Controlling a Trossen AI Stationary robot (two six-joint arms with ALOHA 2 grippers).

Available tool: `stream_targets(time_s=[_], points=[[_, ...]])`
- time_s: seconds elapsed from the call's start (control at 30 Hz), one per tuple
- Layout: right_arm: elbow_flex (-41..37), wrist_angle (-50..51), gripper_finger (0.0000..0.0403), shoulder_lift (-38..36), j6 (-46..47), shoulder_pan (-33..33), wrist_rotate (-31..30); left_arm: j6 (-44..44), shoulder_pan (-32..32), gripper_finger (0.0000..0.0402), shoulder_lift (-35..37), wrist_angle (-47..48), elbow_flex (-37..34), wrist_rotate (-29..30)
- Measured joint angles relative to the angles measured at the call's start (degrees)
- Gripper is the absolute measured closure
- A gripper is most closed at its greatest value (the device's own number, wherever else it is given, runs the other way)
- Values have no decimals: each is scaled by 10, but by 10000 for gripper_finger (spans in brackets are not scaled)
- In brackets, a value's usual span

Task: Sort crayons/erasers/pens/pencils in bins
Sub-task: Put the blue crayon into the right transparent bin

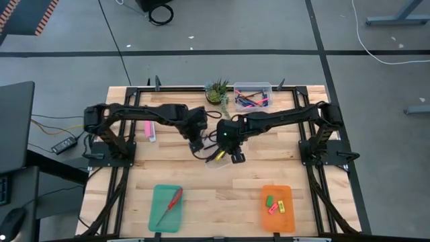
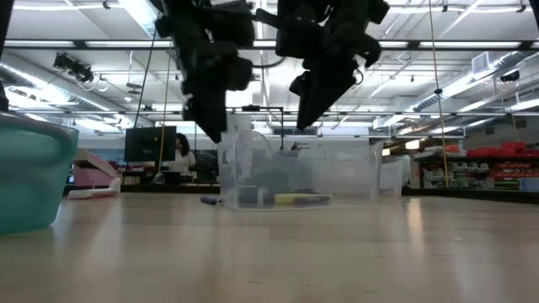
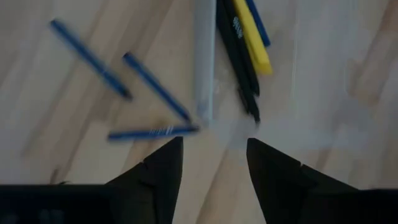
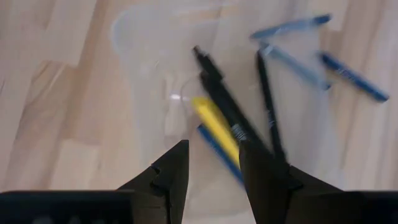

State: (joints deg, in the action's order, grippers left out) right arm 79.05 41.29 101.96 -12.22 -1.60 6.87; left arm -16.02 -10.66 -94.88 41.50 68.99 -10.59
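A clear bin (image 1: 218, 160) stands mid-table, holding black pencils (image 4: 217, 93), a yellow pencil (image 3: 252, 37) and a blue pen (image 4: 214, 146). Three blue pens (image 3: 155, 87) lie loose on the wood beside the bin's wall (image 3: 204, 62). My left gripper (image 3: 214, 142) hangs open above the bin's left corner, with nothing between its fingers. My right gripper (image 4: 213, 146) hangs open over the bin's contents, also with nothing in it. In the low view both grippers (image 2: 210, 126) (image 2: 307, 114) are above the bin's rim.
At the far edge a second clear bin (image 1: 252, 96) holds coloured sticks, beside a potted plant (image 1: 217, 91). A teal tray (image 1: 166, 207) with red-handled scissors and an orange tray (image 1: 277, 208) with erasers lie near the front. A pink box (image 1: 150, 130) lies at the left.
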Motion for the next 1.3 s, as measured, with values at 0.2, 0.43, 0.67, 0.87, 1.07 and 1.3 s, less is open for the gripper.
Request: stream_targets(time_s=[0.2, 0.43, 0.67, 0.87, 1.07, 1.3], points=[[-6, -21, 256, 46, -35, -31, 40, -7, 1, 227, 104, 89, 0, 7], [-6, -22, 256, 83, -92, -22, 53, -101, 19, 240, 231, 110, 1, 63], [-8, -10, 256, 112, -100, -16, 56, -179, 33, 252, 316, 110, 1, 122], [-7, -16, 256, 118, -101, -15, 39, -194, 39, 265, 339, 111, 0, 134], [-7, -15, 256, 117, -100, -17, 50, -194, 39, 274, 339, 110, 0, 134], [-5, -8, 256, 117, -83, -16, 40, -194, 39, 273, 339, 107, 0, 134]])
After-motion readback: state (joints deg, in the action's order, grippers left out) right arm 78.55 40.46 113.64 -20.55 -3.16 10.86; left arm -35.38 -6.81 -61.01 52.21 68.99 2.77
